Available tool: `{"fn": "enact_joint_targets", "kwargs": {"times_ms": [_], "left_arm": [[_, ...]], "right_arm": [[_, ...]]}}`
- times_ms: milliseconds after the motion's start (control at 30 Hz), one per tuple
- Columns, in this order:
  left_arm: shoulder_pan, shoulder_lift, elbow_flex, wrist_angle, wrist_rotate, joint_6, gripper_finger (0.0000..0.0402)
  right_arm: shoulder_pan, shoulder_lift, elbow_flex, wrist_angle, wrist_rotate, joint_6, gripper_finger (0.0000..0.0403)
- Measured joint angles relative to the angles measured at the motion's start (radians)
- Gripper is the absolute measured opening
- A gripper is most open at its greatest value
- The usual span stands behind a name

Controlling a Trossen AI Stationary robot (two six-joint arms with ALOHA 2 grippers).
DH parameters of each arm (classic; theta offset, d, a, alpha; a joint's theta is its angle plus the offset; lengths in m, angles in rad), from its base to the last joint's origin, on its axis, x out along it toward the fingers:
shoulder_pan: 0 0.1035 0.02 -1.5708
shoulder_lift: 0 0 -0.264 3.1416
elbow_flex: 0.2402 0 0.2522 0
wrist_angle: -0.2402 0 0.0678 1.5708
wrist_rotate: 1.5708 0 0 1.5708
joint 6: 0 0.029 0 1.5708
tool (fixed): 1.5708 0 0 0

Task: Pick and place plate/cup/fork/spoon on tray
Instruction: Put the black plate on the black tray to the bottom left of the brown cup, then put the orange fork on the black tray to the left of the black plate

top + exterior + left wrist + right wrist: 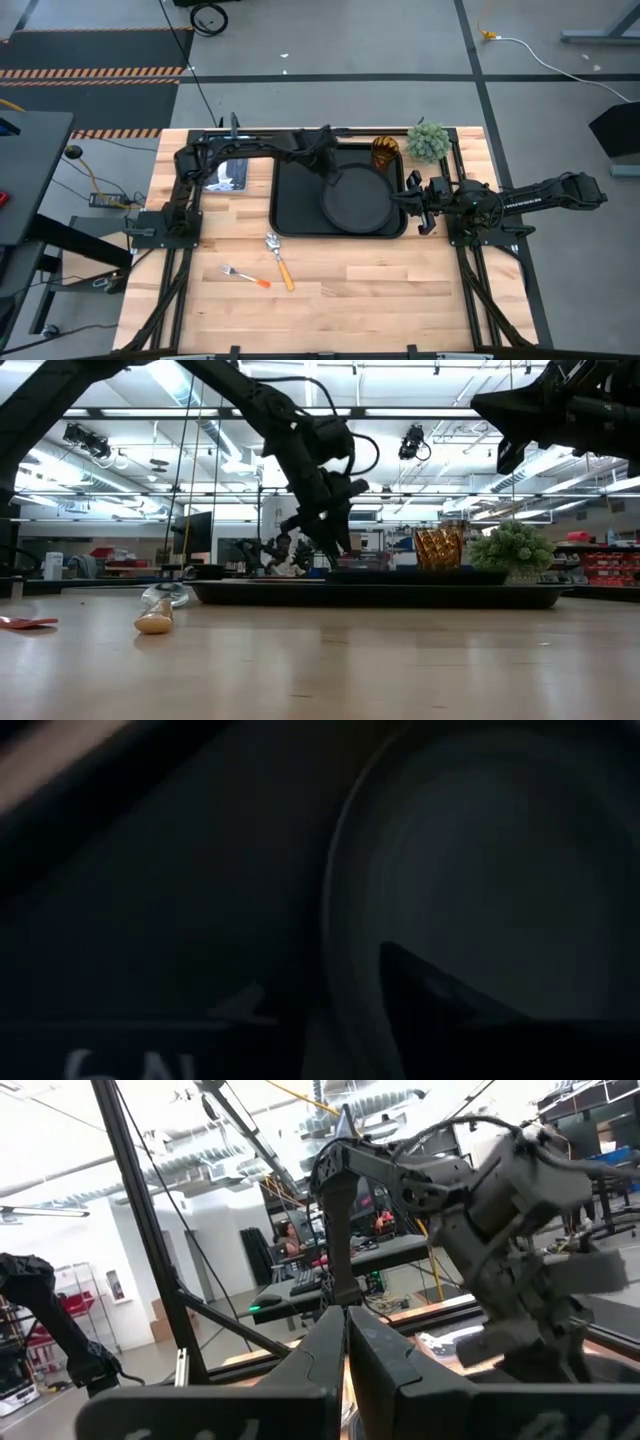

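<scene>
The round black plate (358, 197) lies flat in the black tray (295, 215), toward its right side. My left gripper (326, 166) points down over the plate's far-left rim (340, 900). It is open, with one finger (440, 1005) over the plate's inside and the other outside the rim. The amber cup (385, 150) stands at the tray's far right corner, inside the rim. The spoon (279, 259) and the fork (245, 276) lie on the table near the tray. My right gripper (347, 1342) is shut and empty, raised beside the tray's right edge (414, 200). My left gripper stands from above, pointing down, with its fingers on either side of the plate's far-left rim (335, 950). I cannot tell whether a finger touches the plate. The plate lies flat on the tray.
A small green potted plant (428, 140) stands right of the cup. A blue-white card (226, 176) lies left of the tray under the left arm. Bare wood stretches along the table's near side. A person shows far off in the room (287, 1240).
</scene>
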Motion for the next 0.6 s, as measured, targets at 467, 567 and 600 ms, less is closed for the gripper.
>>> {"fn": "enact_joint_targets", "kwargs": {"times_ms": [467,567,600], "left_arm": [[-0.21,-0.11,-0.003,-0.534,0.075,-0.082,0.0142],[-0.305,-0.11,-0.003,-0.525,0.024,-0.172,0.0142],[-0.333,-0.11,-0.003,-0.527,0.004,-0.212,0.0142]], "right_arm": [[0.048,0.002,0.0,0.006,-0.038,-0.066,0.0022],[0.073,0.002,0.0,0.002,-0.018,-0.09,0.0022],[0.08,0.002,0.0,0.001,-0.011,-0.098,0.0022]]}}
